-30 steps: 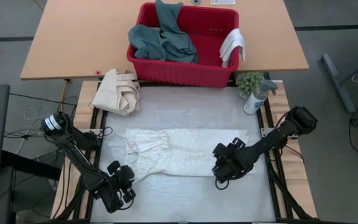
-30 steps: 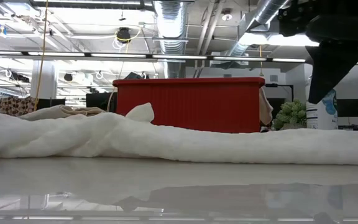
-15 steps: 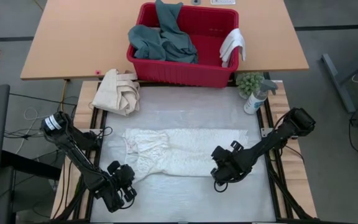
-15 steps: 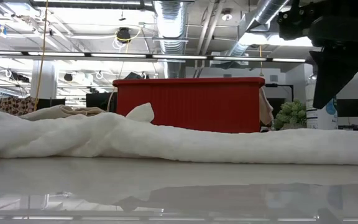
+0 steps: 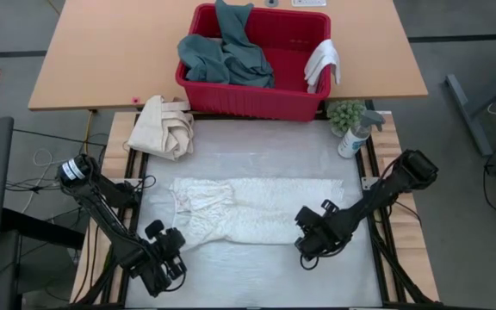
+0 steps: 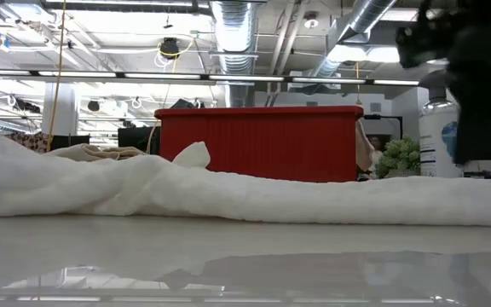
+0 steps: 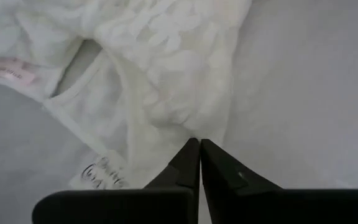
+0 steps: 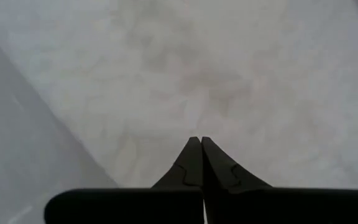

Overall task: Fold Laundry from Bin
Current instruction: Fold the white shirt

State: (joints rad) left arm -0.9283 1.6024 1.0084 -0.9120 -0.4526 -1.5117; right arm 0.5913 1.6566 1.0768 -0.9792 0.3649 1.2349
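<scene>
One white lacy garment [image 5: 252, 211] lies spread flat just in front of the single red bin [image 5: 254, 95], which stands at the far edge of the pale work mat [image 5: 257, 159]. In the bin sits one teal-green garment [image 5: 224, 53], and one small white cloth [image 5: 323, 64] is draped over the bin's right rim. Left of the bin's front corner rests one cream canvas bundle [image 5: 164, 126]; right of that front sit one small green plant [image 5: 345, 113] and one spray bottle [image 5: 356, 135]. Two dark arms work the garment. The left gripper [image 7: 199, 147], well in front of the bin at the garment's near left corner, has its jaws clenched on the lace edge beside the neckline; a second ago it sat slightly lower on the mat, and the low view now shows the cloth's left end lifted into a peak. The right gripper [image 8: 199, 144], at the garment's near right edge, is likewise clamped tight on the fabric, where a second ago its fingers stood apart above it; it has shifted a little toward the near edge. Both arms reach in low from the table's outer sides, elbows bent, wrists angled toward each other.
</scene>
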